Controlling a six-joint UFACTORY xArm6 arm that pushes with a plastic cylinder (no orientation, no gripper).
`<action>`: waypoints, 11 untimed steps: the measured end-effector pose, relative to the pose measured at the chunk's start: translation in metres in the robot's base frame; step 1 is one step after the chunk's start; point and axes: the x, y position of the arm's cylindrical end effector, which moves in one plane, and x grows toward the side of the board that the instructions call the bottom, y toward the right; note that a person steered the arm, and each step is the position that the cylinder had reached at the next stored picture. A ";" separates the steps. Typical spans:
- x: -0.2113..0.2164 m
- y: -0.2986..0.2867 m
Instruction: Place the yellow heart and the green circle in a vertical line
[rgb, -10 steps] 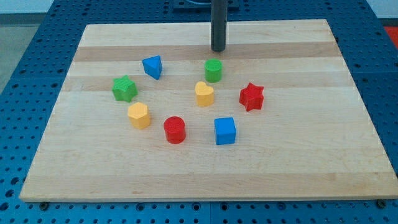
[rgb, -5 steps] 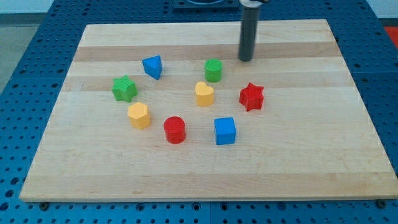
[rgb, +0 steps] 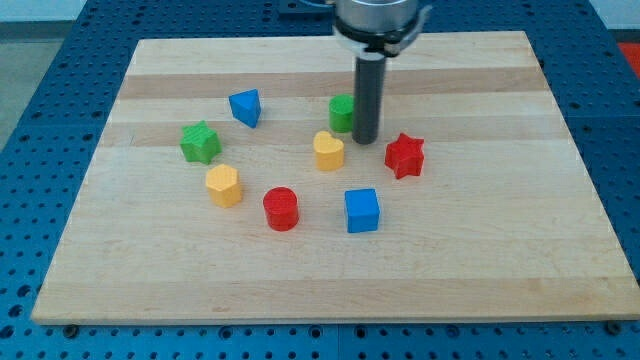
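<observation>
The yellow heart (rgb: 328, 151) lies near the board's middle. The green circle (rgb: 341, 113) stands just above it, slightly to the view's right, and its right side is hidden by my rod. My tip (rgb: 365, 139) rests on the board right beside the green circle's lower right, between it and the red star (rgb: 405, 155), and to the upper right of the yellow heart. I cannot tell whether the rod touches the green circle.
Other blocks on the wooden board (rgb: 480, 240): a blue triangle-like block (rgb: 246, 107), a green star (rgb: 200, 142), a yellow hexagon-like block (rgb: 224, 185), a red cylinder (rgb: 282, 209) and a blue cube (rgb: 362, 210).
My tip moved from above the green circle to the view's right, then down and left, ending beside the green circle's lower right. No block has visibly moved.
</observation>
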 end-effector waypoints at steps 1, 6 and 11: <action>0.000 -0.022; 0.000 0.006; -0.023 -0.009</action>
